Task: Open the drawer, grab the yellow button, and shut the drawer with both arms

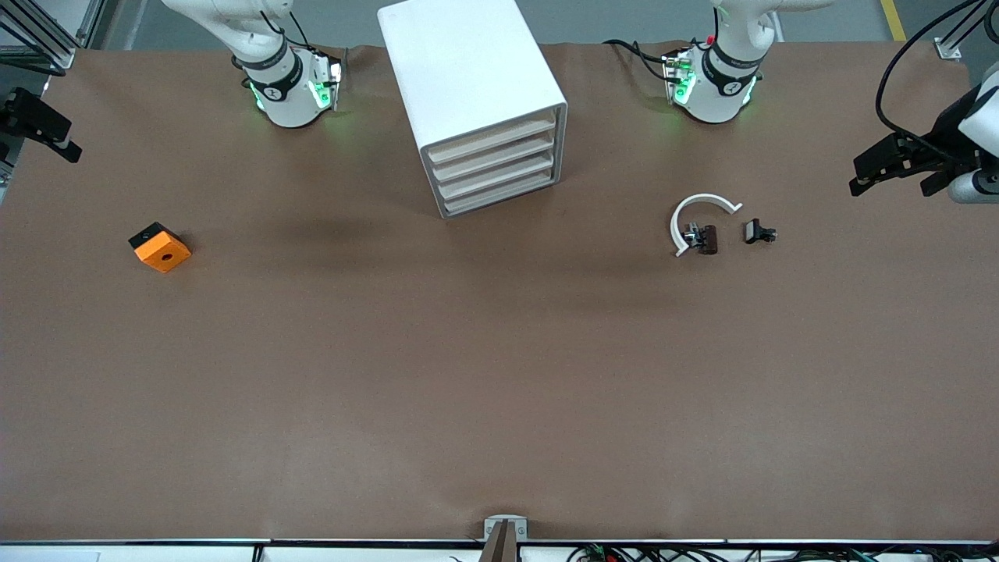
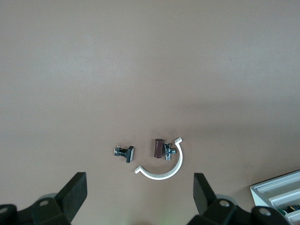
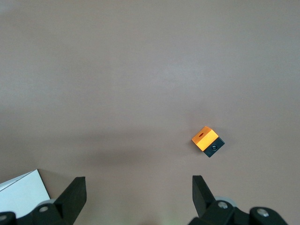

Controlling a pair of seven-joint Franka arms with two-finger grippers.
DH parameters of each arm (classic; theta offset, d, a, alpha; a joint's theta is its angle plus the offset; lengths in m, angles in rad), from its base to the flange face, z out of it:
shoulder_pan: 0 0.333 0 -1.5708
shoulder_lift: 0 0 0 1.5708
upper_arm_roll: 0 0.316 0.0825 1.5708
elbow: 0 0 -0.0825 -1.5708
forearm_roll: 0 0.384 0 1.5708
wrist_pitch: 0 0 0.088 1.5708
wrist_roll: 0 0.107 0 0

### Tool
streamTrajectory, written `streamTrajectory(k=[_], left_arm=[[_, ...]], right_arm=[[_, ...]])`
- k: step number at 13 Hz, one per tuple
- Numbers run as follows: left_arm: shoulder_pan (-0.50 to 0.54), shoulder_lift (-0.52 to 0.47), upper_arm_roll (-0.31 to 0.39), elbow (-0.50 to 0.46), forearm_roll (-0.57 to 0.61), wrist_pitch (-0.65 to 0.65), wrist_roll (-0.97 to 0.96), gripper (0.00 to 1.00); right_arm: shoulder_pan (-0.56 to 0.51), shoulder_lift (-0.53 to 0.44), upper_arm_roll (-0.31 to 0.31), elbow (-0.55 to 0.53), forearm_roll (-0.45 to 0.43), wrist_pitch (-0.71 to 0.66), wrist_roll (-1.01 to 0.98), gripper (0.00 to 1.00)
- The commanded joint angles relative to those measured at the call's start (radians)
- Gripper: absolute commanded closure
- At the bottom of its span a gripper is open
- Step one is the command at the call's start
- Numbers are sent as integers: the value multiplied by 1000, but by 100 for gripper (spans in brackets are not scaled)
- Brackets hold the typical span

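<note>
Sitting shut: drawer (image 1: pixel 493 137), topmost in the white cabinet (image 1: pixel 468 78) by the table's (image 1: pixel 499 375) robot-side edge. Not showing: the button, probably inside. Hanging released and empty: left gripper (image 2: pixel 140 199) over the black parts with white band (image 2: pixel 161 159); right gripper (image 3: pixel 139 199) near the orange cube (image 3: pixel 207 140). Risking: pulling a lower look-alike drawer, dragging the unbraced cabinet, mistaking the cube for the button.

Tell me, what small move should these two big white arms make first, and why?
Probably the left gripper, open and up over the small black parts with a white curved band, should travel toward the uppermost drawer of the white box-shaped cabinet. All four drawers look shut and no button shows. The right gripper, open too, waits near the orange cube.
</note>
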Motion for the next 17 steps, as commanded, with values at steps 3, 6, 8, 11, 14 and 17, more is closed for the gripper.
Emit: streamTrajectory(k=[3,6,8,11,14,17], left_arm=[[9,11,-11,27,14,-16,1,0],[12,11,-11,9,7,-27,-3,0],[11,11,-11,-10,6,-31,-67,0],[6,82,-13,-11,-49,11,-149,0],[-12,158,-35,-27,-54,70,-297,0],[-9,166,-118,-125,-57,180,-527,0]], right_arm=[[1,-21,2,-21,-2,5,-2,0],[1,-21,2,-21,-2,5,-2,0],[1,-21,2,-19,-2,4,-2,0],[1,-18,2,-8,-5,11,8,0],[1,-15,1,-2,-8,13,8,0],[1,-8,1,10,-10,28,8,0]])
